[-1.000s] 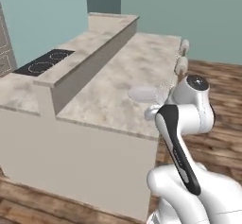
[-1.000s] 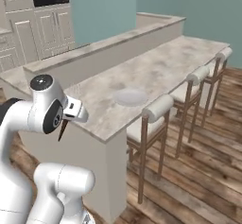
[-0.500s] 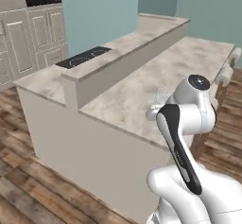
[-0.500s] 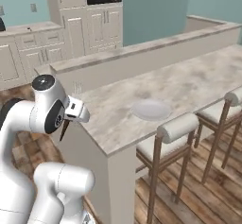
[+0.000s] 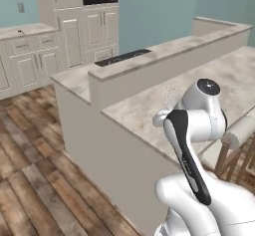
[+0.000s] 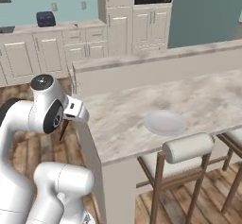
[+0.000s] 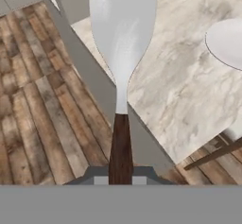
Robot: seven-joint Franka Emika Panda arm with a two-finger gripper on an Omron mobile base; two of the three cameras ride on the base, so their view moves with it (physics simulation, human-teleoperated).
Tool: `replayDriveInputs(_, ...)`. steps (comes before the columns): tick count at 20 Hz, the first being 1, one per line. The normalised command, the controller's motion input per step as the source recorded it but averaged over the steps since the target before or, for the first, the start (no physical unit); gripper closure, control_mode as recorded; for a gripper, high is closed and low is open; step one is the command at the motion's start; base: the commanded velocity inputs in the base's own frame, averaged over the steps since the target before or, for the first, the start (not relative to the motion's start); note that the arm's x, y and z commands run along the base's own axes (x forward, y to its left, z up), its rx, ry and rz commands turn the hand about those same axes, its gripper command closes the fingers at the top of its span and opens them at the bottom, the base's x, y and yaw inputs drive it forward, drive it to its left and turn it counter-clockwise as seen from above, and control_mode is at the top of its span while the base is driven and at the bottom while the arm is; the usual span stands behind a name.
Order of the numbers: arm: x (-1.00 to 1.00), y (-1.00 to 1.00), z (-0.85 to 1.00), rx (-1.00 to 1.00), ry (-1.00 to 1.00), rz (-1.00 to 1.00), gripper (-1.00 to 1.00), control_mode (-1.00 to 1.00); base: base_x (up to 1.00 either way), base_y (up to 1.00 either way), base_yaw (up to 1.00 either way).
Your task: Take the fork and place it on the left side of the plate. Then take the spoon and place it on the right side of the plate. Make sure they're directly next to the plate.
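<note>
Base swung round since before; gripper clenched on fork, tine tips cut off, plate distant.

The white arm folds up tight over its base, elbow high, wrist turned down beside the counter's end; the gripper is clamped on the fork by its dark handle, tines standing straight out ahead of the fingertips, above the floor and counter edge.
</note>
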Motion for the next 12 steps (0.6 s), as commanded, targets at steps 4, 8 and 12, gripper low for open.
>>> replayDriveInputs(4, 0.00, 0.00, 0.00, 0.00, 0.00, 0.00, 1.00, 1.00, 0.00, -0.75, 0.40)
replayDriveInputs(8, 0.00, 0.00, 0.00, 0.00, 0.00, 0.00, 1.00, 1.00, 0.00, -0.77, 0.40)
replayDriveInputs(12, 0.00, 0.00, 0.00, 0.00, 0.00, 0.00, 1.00, 1.00, -0.06, -0.78, 0.39)
